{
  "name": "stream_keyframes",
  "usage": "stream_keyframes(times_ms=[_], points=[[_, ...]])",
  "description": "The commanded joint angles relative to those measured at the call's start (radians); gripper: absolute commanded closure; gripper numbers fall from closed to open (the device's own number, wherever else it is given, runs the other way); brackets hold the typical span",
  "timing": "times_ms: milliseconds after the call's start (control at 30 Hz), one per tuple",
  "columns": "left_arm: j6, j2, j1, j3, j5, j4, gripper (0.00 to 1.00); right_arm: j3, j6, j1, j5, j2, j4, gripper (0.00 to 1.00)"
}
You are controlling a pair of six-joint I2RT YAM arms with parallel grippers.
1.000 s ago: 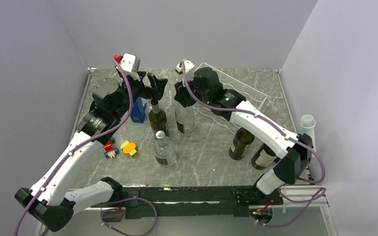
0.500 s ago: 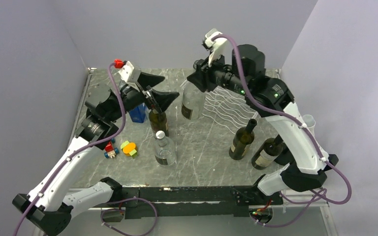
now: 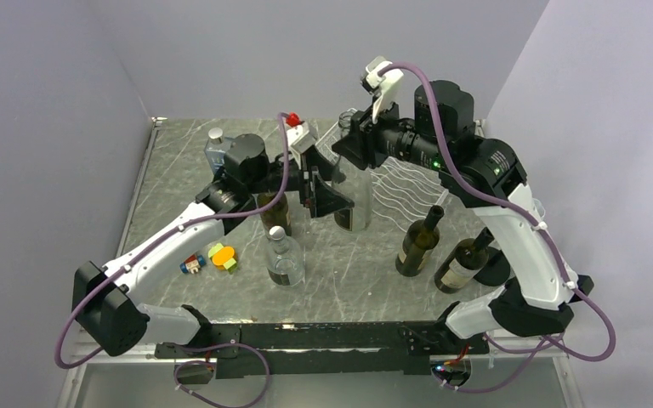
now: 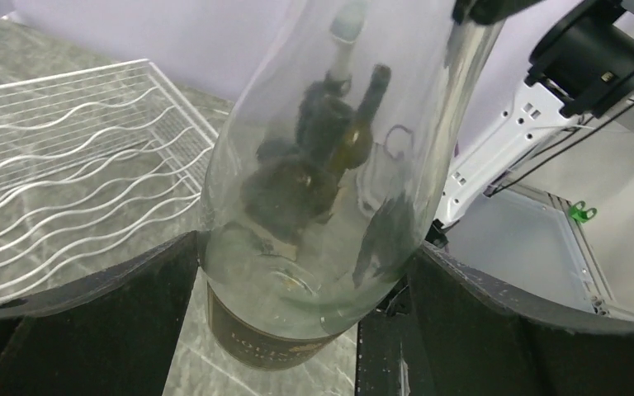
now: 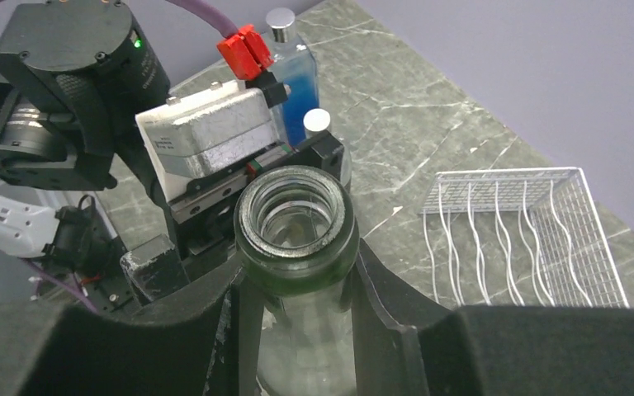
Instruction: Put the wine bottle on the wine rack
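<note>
**Item:** wine bottle (image 3: 353, 200), clear glass, label low on the body.

**Location:** hanging neck-up over the middle of the bench (image 3: 349, 285), just beside the near left corner of the wine rack (image 3: 408, 191). The rack sits toward the bench's far right corner. The bottle is not yet on the wires.

**Right gripper** (image 3: 350, 150): my fingers are clamped narrow round the neck, under the lip.

**Left gripper** (image 3: 326, 194): my fingers are at full spread, one either side of the lower body. I cannot tell whether they touch it.

**Change:** a second ago the bottle stood on the bench and my left arm reached nearer the left edge. Now the bottle is raised and my left arm has swung across to bracket it.

**Reading:** probably a second support before tipping the bottle into a groove.
</note>
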Motion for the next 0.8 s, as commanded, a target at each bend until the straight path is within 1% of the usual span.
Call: stream_keyframes(times_ms=[0, 133, 267, 367, 433, 533, 600, 700, 767], points=[[0.011, -0.007, -0.051, -0.017, 0.032, 0.142, 0.01, 0.022, 0.031, 0.002, -0.043, -0.111, 0.274, 1.0], [-0.012, 0.001, -0.063, -0.044, 0.012, 0.263, 0.01, -0.01, 0.03, 0.002, -0.048, -0.139, 0.316, 1.0], [-0.043, 0.032, -0.07, -0.021, 0.02, 0.308, 0.01, -0.119, 0.029, 0.002, -0.057, -0.201, 0.413, 1.0], [-0.123, 0.058, -0.076, -0.026, 0.034, 0.387, 0.01, -0.213, 0.028, 0.002, -0.072, -0.256, 0.508, 1.0], [-0.184, 0.079, -0.076, -0.04, 0.068, 0.465, 0.01, -0.283, 0.024, 0.002, -0.098, -0.301, 0.594, 1.0], [-0.249, 0.101, -0.079, -0.05, 0.123, 0.554, 0.01, -0.313, 0.017, 0.001, -0.14, -0.325, 0.651, 1.0], [-0.238, 0.11, -0.086, -0.036, 0.157, 0.556, 0.01, -0.296, 0.011, 0.002, -0.173, -0.322, 0.655, 1.0], [-0.18, 0.126, -0.099, 0.017, 0.214, 0.47, 0.01, -0.272, 0.007, 0.002, -0.222, -0.314, 0.661, 1.0], [-0.177, 0.137, -0.108, 0.041, 0.249, 0.456, 0.01, -0.265, 0.004, 0.002, -0.242, -0.314, 0.67, 1.0]])
